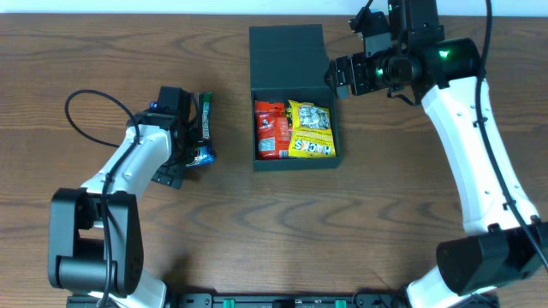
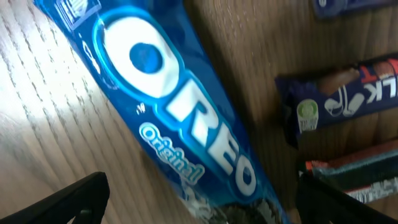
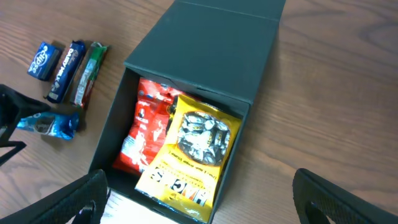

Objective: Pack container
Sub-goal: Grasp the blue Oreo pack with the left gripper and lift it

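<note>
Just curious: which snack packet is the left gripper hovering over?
The blue Oreo packet, between its open fingers; the navy bar lies beside it.

Looks like a robotics lab: a left arm (image 1: 128,167) and a right arm (image 1: 467,128) stand at the near edge of a wood-grain desk (image 1: 257,231), black cable (image 1: 86,107) looping over it

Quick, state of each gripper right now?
Left gripper: open, jaws either side of the Oreo packet, not closed on it.
Right gripper: open, empty, above the container.
</note>
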Action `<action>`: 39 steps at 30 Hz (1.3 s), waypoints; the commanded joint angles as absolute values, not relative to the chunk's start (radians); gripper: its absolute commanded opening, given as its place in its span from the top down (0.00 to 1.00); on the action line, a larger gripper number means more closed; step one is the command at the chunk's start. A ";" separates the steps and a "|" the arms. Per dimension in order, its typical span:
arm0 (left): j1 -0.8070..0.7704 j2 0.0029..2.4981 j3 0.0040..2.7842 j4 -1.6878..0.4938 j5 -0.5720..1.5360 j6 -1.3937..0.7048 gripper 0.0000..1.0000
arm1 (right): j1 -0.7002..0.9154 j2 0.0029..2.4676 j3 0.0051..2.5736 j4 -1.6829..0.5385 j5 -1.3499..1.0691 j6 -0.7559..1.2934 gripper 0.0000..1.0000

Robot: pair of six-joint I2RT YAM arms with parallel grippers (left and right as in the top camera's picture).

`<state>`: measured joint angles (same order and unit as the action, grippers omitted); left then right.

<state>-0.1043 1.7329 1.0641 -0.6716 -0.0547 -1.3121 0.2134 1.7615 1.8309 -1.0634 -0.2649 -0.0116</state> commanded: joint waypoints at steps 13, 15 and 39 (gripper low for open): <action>-0.077 1.807 1.055 -0.641 0.011 -1.312 0.00 | 0.208 1.752 1.839 -1.064 -0.258 -0.025 0.04; -0.077 1.806 1.055 -0.631 0.011 -1.307 0.00 | 0.208 1.752 1.839 -1.063 -0.258 -0.025 0.05; -0.077 1.806 1.055 -0.628 0.009 -1.196 0.43 | 0.208 1.752 1.839 -1.055 -0.236 -0.024 0.03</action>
<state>-0.0803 1.7958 1.0641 -0.6235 0.0193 -1.2247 0.2134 1.7615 1.8309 -1.0546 -0.2447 -0.0120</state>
